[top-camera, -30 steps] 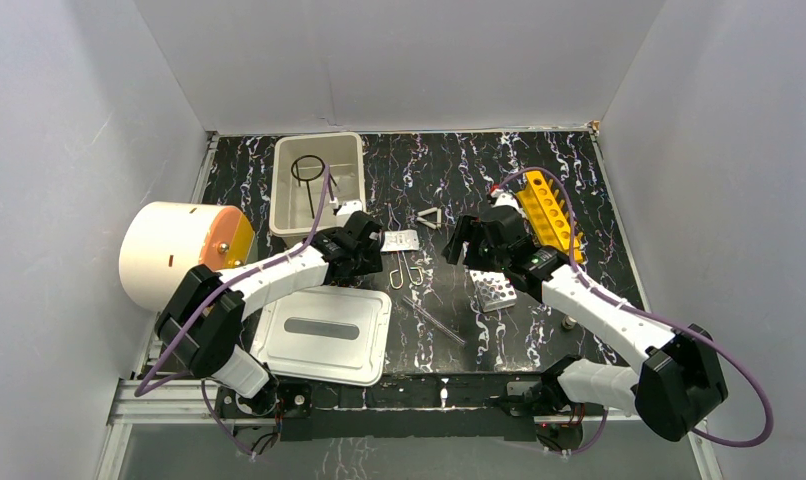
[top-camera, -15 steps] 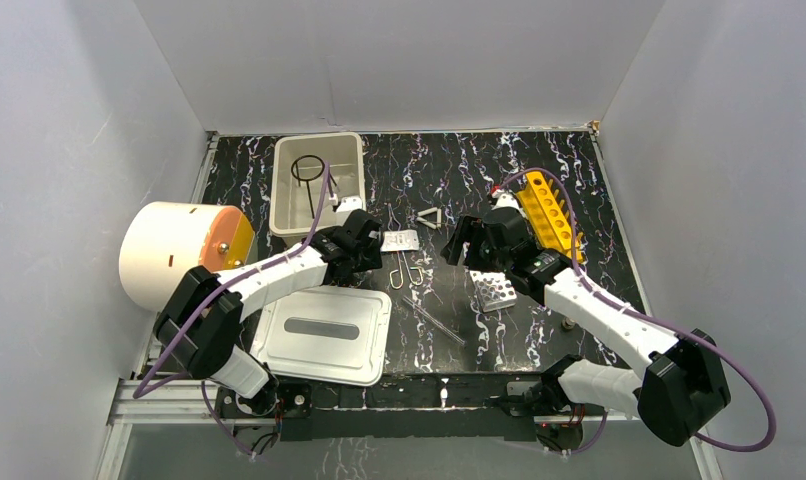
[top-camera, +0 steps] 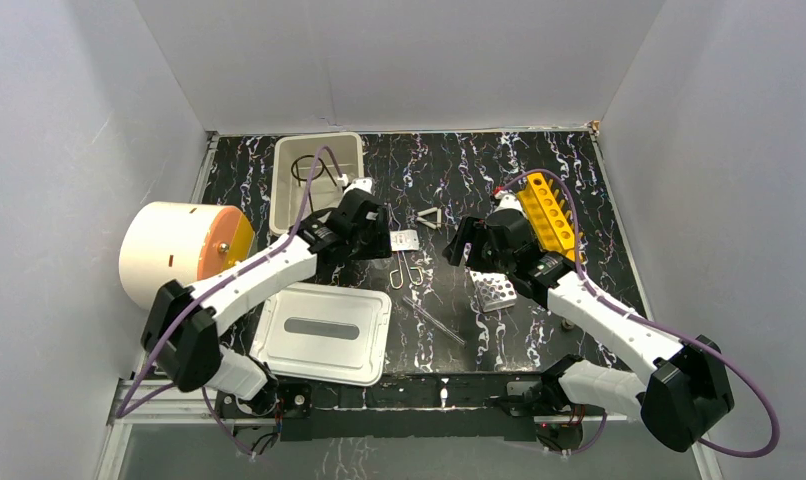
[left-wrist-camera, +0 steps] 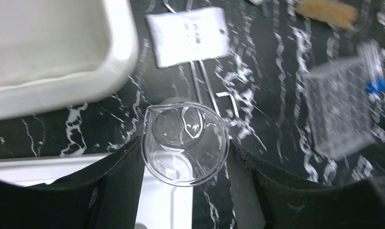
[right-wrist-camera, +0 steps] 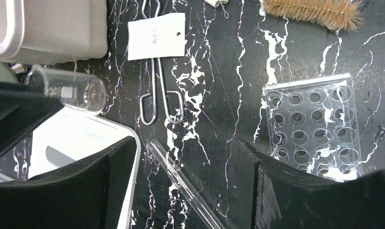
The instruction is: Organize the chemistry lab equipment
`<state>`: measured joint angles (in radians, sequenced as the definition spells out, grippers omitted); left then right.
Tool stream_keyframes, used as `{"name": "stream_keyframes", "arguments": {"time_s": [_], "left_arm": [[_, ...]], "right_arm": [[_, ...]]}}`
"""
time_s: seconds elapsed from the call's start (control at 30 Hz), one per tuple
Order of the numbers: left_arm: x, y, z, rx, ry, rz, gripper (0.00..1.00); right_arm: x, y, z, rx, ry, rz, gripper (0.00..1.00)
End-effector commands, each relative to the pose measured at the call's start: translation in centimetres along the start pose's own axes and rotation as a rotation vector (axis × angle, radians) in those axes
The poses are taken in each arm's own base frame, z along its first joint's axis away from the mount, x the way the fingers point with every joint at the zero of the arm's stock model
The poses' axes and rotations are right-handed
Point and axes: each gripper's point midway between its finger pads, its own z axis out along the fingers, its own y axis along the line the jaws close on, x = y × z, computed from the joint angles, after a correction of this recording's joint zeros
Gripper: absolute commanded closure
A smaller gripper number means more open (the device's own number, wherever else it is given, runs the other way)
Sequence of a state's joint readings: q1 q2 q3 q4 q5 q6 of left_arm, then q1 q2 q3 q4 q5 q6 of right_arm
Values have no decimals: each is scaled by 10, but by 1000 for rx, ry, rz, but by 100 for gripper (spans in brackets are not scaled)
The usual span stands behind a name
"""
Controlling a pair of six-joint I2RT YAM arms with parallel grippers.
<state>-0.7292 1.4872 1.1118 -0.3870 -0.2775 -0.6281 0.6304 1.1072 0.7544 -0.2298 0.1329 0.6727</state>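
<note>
Beaker [left-wrist-camera: 186, 133] is sitting clamped across its glass wall in the left gripper [left-wrist-camera: 185, 149], just beside the white bin [left-wrist-camera: 119, 52], so the arm should be clearing the rim gently, while the right gripper [right-wrist-camera: 183, 148] is hanging wide open above the glass rod [right-wrist-camera: 181, 176].

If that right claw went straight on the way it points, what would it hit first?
Probably the glass rod lying on the black table, right below the open right gripper; depth is unclear.
</note>
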Motion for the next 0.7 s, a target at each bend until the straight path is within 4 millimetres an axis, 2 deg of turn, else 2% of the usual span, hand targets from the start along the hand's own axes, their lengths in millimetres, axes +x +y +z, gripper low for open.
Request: {"name": "stream_keyframes", "arguments": {"time_s": [0.0,0.1,0.17,0.4,0.53,0.6,0.67], "left_arm": [[1,-30,-52,224,55,65,59],[-7,-47,-71,340,34,113,59],[-22,-54,-82,373,-12,133,59],[-102,-57,-106,292,-192,123,58],[-136,-41,-109,230,-242,84,59],[-151,-22,-106,183,-257,48,59],[-162,5,-100,119,-265,-10,60]], "right_arm": [[-15,3,-5,-13,-73,-6,19],[-18,3,-6,-10,-84,-6,19],[-19,3,-6,-8,-88,-1,19],[-14,4,-2,-9,-67,15,19],[-15,4,-2,-11,-66,14,19],[-15,4,-2,-11,-67,13,19],[-15,5,-2,-12,-67,11,19]]}}
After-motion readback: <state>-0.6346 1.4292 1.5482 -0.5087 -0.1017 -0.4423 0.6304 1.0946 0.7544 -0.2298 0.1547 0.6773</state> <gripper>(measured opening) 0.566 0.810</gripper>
